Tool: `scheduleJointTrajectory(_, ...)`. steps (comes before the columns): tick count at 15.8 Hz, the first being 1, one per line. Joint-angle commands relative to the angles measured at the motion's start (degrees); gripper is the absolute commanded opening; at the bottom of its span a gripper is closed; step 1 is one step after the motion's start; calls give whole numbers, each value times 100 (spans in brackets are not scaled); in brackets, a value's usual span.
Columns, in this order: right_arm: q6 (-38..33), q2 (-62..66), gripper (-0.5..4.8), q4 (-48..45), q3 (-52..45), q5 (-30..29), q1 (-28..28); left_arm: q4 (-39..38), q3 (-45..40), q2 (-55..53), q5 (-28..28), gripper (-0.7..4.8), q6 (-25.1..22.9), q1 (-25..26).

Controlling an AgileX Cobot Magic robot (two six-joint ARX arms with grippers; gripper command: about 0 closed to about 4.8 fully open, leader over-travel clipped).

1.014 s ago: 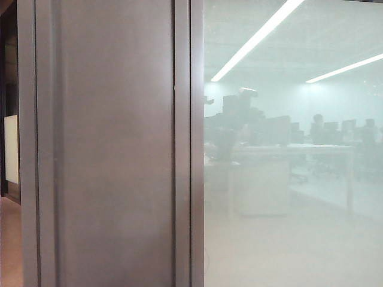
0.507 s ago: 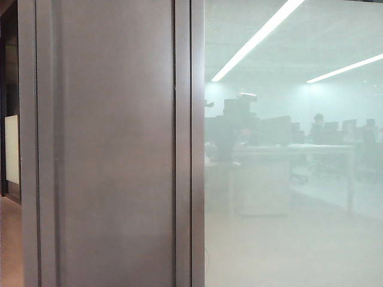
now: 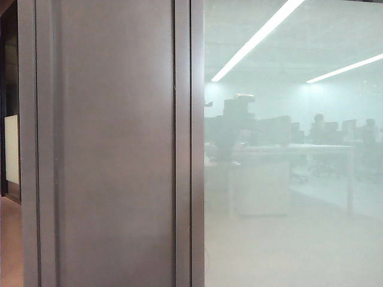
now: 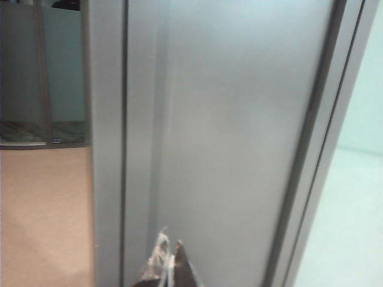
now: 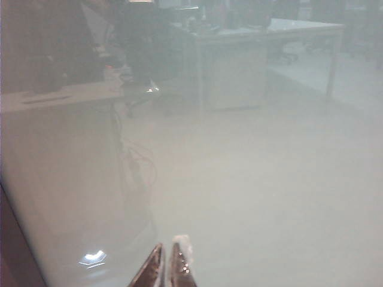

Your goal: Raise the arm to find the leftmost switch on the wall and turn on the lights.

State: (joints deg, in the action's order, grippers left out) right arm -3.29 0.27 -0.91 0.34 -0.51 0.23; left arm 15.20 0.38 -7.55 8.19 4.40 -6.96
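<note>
The left gripper (image 4: pixel 167 260) points at a grey metal panel (image 4: pixel 239 119), its fingers (image 4: pixel 158 257) pressed together with nothing between them. The right gripper (image 5: pixel 166 260) faces frosted glass (image 5: pixel 269 197), its fingers (image 5: pixel 179 257) also nearly together and empty. In the exterior view the panel (image 3: pixel 114 149) fills the left half and the glass (image 3: pixel 287 239) the right. In the glass, the arm (image 3: pixel 236 119) shows only as a hazy dark silhouette just right of the frame, above a pale worktop (image 3: pixel 287 149). Farther off stand dim monitors (image 3: pixel 332 127), under two bright ceiling lights (image 3: pixel 257 37).
</note>
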Motion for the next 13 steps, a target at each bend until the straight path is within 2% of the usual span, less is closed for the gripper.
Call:
scheduleJointTrajectory(1, 57, -15, 22, -98, 11, -70, -9, -13, 13, -4, 232, -5, -144, -2)
scheduleJointTrajectory(5, 66, -15, 22, -221, 11, -68, -9, 7, 13, -4, -407, -5, -245, -2)
scheduleJointTrajectory(13, 144, -15, 22, -236, 11, -55, -7, 31, 13, -4, -448, -5, -247, -2)
